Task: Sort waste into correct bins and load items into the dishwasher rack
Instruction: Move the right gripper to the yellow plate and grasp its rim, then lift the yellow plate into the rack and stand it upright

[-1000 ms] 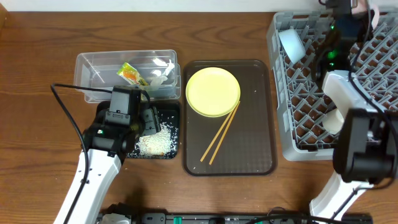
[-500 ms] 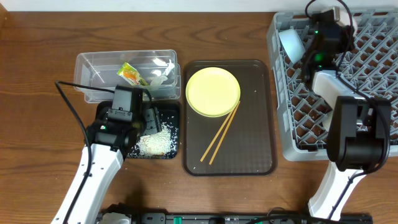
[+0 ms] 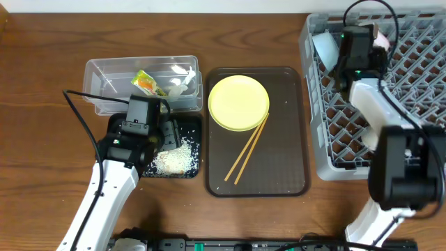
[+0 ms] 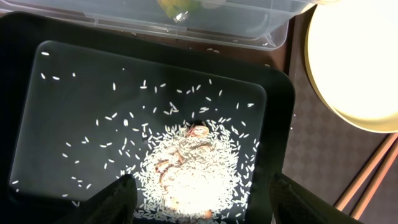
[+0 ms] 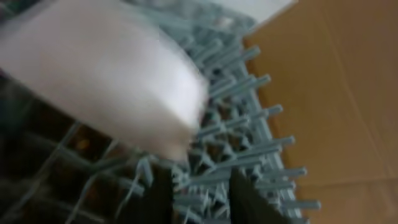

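Observation:
My left gripper (image 3: 167, 137) (image 4: 199, 208) is open and empty, hovering over the rice scraps (image 4: 196, 171) heaped in the black tray (image 4: 37, 106) (image 3: 191, 150). The clear tub (image 3: 104, 77) holds the green-yellow wrapper (image 3: 145, 82) and the white plastic scrap (image 3: 182, 81). The yellow plate (image 3: 239, 102) and two chopsticks (image 3: 247, 148) lie on the brown tray. My right gripper (image 3: 343, 61) (image 5: 202, 196) is open and empty above the pegs of the grey rack (image 3: 411, 84) (image 5: 249, 143), right beside the white bowl (image 3: 325, 49) (image 5: 106, 81). The blue bowl is at the left edge of the rack.
The brown serving tray (image 3: 279, 174) sits between the black tray and the rack. The left arm's cable (image 3: 77, 104) loops over the table beside the tub. The right arm lies across the rack. The right wrist view is blurred.
My right gripper has swung from the rack's far back edge leftward and down to the white bowl. The left gripper has barely moved.

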Controlling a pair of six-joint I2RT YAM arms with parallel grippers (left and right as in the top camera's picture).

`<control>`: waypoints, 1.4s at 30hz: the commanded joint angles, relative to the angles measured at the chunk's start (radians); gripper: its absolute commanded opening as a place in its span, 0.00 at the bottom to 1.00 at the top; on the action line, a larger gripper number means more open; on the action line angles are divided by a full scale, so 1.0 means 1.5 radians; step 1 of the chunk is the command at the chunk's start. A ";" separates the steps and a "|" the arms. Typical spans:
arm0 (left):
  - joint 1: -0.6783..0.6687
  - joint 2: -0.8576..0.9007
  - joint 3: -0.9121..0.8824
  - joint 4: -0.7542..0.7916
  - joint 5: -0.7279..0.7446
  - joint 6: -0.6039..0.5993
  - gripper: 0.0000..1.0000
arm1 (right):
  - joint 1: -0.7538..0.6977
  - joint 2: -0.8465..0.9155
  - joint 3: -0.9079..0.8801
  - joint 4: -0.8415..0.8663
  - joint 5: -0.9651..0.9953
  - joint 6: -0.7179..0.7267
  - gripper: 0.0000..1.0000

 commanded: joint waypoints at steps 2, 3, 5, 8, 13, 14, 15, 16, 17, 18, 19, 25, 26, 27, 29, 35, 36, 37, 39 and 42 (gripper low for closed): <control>0.002 -0.001 0.008 0.000 -0.037 0.007 0.70 | 0.031 -0.128 0.002 -0.118 -0.240 0.100 0.63; 0.002 -0.003 0.008 -0.001 -0.045 0.007 0.71 | 0.040 -0.146 0.002 -0.146 -0.301 0.109 0.63; 0.002 -0.009 0.008 -0.004 -0.058 0.007 0.75 | 0.060 -0.187 0.002 -0.205 -0.443 0.110 0.61; 0.002 -0.023 0.009 -0.009 -0.075 0.007 0.76 | 0.095 -0.223 0.002 -0.263 -0.589 0.185 0.51; 0.003 -0.054 0.009 -0.015 -0.096 0.006 0.77 | 0.184 -0.199 0.000 -0.331 -0.611 0.304 0.49; 0.003 -0.058 0.008 -0.015 -0.096 0.007 0.77 | 0.198 -0.187 0.000 -0.335 -0.601 0.311 0.46; 0.003 -0.061 0.008 -0.015 -0.096 0.007 0.77 | 0.213 -0.172 0.000 -0.338 -0.578 0.333 0.41; 0.003 -0.063 0.008 -0.016 -0.095 0.006 0.77 | 0.223 -0.157 0.000 -0.340 -0.556 0.361 0.35; 0.003 -0.064 0.008 -0.018 -0.096 0.006 0.77 | 0.234 -0.140 0.000 -0.340 -0.532 0.394 0.32; 0.003 -0.064 0.008 -0.020 -0.096 0.006 0.77 | 0.242 -0.120 0.000 -0.336 -0.509 0.421 0.31; 0.003 -0.064 0.008 -0.023 -0.095 0.006 0.77 | 0.247 -0.102 0.000 -0.332 -0.494 0.438 0.31; 0.003 -0.064 0.008 -0.038 -0.095 0.006 0.77 | 0.256 0.011 0.000 -0.284 -0.447 0.496 0.31; 0.003 -0.064 0.008 -0.037 -0.095 0.006 0.77 | 0.256 0.027 0.000 -0.273 -0.443 0.495 0.30; 0.003 -0.064 0.008 -0.037 -0.095 0.006 0.77 | 0.256 0.044 0.000 -0.263 -0.441 0.495 0.29; 0.003 -0.064 0.008 -0.037 -0.095 0.006 0.77 | 0.256 0.069 0.000 -0.248 -0.442 0.500 0.27; 0.003 -0.064 0.008 -0.037 -0.095 0.006 0.77 | 0.256 0.104 0.000 -0.205 -0.469 0.518 0.11; 0.003 -0.064 0.008 -0.037 -0.095 0.006 0.77 | 0.256 0.104 0.000 -0.200 -0.469 0.518 0.01; 0.003 -0.064 0.008 -0.037 -0.095 0.006 0.77 | 0.256 0.104 0.000 -0.194 -0.468 0.518 0.01; 0.003 -0.064 0.008 -0.037 -0.095 0.005 0.77 | 0.256 0.102 0.001 -0.175 -0.464 0.526 0.01; 0.003 -0.064 0.008 -0.037 -0.095 0.003 0.77 | 0.250 0.079 0.002 -0.157 -0.430 0.525 0.01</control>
